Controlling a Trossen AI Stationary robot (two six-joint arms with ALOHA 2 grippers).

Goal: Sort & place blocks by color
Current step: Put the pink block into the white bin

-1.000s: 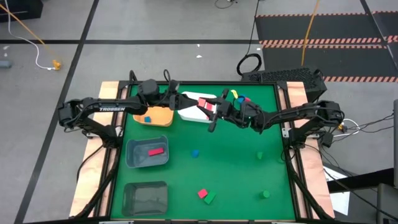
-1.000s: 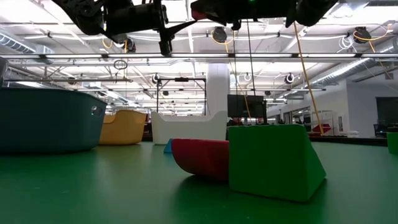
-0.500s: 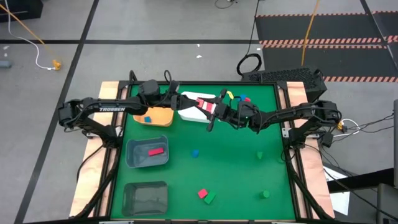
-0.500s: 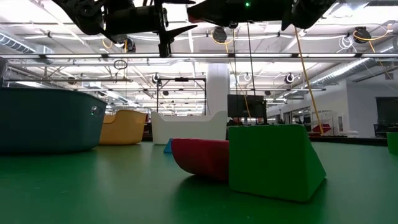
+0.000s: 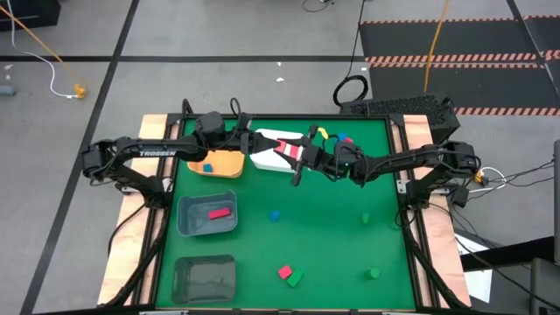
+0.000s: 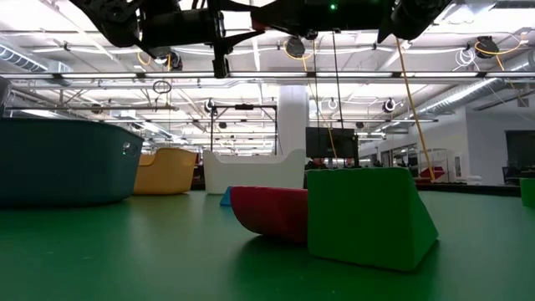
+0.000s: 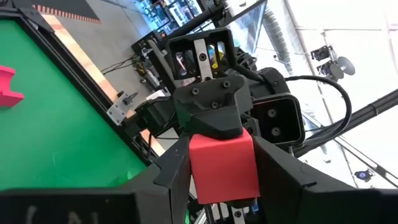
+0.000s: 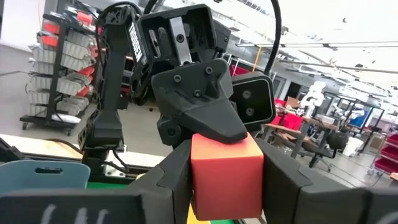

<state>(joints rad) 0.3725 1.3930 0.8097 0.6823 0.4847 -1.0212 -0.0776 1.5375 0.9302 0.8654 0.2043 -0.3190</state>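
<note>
We are gripping one red block (image 7: 222, 167) with both grippers at once. The left gripper (image 5: 262, 145) and right gripper (image 5: 296, 150) are meeting above the white bin (image 5: 265, 157).

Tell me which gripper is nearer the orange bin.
Left. The left gripper sits just past the right edge of the orange bin, over the white bin; the right gripper meets it from farther right.

Industrial lab hall: ceiling ducts (image 6: 435, 75), storage racks (image 8: 59, 74), office chairs (image 8: 323, 149).
</note>
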